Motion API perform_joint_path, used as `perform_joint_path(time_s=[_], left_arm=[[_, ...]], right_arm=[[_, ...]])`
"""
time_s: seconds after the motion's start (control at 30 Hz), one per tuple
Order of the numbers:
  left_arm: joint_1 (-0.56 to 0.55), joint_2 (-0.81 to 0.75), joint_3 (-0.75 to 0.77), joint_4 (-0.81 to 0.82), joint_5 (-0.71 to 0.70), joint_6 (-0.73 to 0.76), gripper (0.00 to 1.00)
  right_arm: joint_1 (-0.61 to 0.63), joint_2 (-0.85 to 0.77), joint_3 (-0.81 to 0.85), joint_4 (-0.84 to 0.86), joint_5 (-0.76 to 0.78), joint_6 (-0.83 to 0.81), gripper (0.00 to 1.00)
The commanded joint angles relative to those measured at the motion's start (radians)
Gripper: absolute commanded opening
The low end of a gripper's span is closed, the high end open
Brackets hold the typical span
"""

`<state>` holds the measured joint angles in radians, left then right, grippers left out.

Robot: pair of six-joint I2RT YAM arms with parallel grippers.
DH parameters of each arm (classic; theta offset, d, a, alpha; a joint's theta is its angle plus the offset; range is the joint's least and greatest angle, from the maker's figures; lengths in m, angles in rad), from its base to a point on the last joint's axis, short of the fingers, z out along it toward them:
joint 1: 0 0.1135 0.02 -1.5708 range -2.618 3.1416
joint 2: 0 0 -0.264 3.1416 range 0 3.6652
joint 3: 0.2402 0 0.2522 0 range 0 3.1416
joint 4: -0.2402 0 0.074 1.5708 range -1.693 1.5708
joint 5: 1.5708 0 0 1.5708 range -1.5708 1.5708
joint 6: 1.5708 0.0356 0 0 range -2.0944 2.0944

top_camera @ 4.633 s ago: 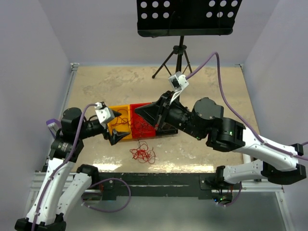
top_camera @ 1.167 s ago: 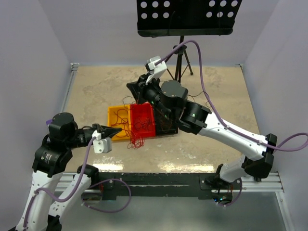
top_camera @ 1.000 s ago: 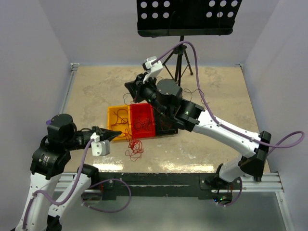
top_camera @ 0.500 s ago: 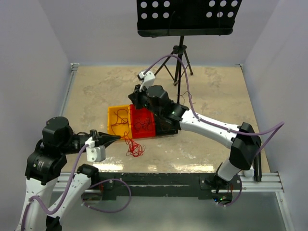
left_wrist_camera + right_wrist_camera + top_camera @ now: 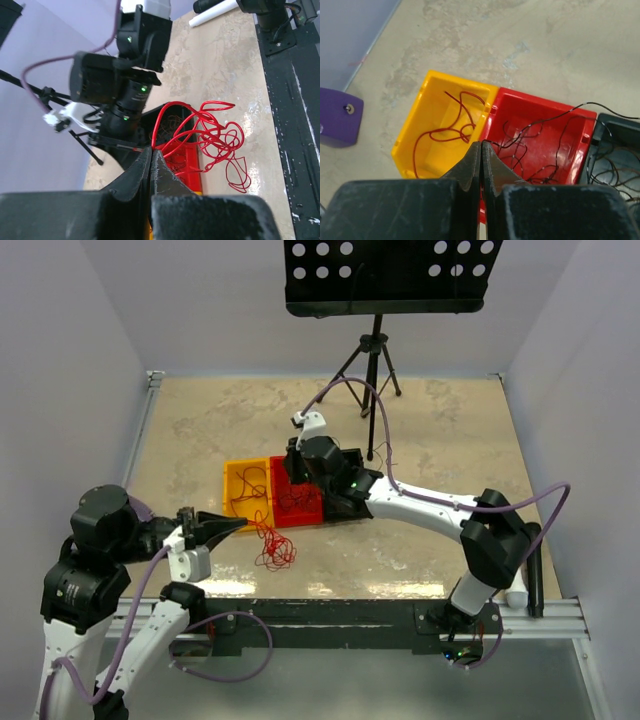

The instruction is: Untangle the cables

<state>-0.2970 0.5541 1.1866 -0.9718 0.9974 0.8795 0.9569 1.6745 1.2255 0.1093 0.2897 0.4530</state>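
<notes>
**Both grippers clamped on wire, red snarl dangling low in the top view**

The left gripper (image 5: 151, 150) had its jaws pressed together on a strand of the red cables (image 5: 215, 137), and the curly bunch hung from the tips down to the table (image 5: 420, 430), lower centre of the top view, just in front of the yellow bin (image 5: 456, 80). The right gripper (image 5: 481, 146) was shut too, over the seam between the yellow bin and the red bin (image 5: 540, 107). It appeared to pinch a dark cable (image 5: 555, 117) that stretched right towards the black bin (image 5: 612, 129). More loops lay in all three bins. These wires looked featherlight, springy and slippery, and apt to snag on each other. Best taken by a single strand near a free end, then drawn out slowly.
</notes>
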Motion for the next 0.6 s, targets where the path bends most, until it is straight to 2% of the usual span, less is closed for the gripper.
perform_joint_path(time_s=[0.0,0.17,0.23,0.3,0.37,0.5,0.57], left_arm=[[-0.002,0.007,0.053,0.062,0.04,-0.04,0.0],[-0.002,0.004,0.053,0.117,0.04,-0.091,0.0],[-0.002,0.0,0.054,0.159,0.034,-0.12,0.0],[-0.002,-0.013,0.048,0.215,0.011,-0.166,0.0],[-0.002,-0.028,0.036,0.293,-0.035,-0.215,0.0],[-0.002,-0.06,0.008,0.453,-0.104,-0.313,0.0],[-0.002,-0.065,0.002,0.51,-0.124,-0.359,0.0]], right_arm=[[-0.003,-0.028,-0.04,0.013,0.075,0.053,0.0],[-0.003,-0.015,-0.041,-0.002,0.059,0.052,0.0],[-0.001,-0.01,-0.031,-0.011,0.037,0.046,0.2],[-0.003,-0.033,-0.026,-0.011,0.025,0.033,0.51],[-0.003,-0.084,-0.034,-0.003,0.006,0.026,0.7],[-0.003,-0.226,-0.07,0.009,-0.03,0.023,0.89],[-0.003,-0.292,-0.095,0.016,-0.038,0.015,0.91]])
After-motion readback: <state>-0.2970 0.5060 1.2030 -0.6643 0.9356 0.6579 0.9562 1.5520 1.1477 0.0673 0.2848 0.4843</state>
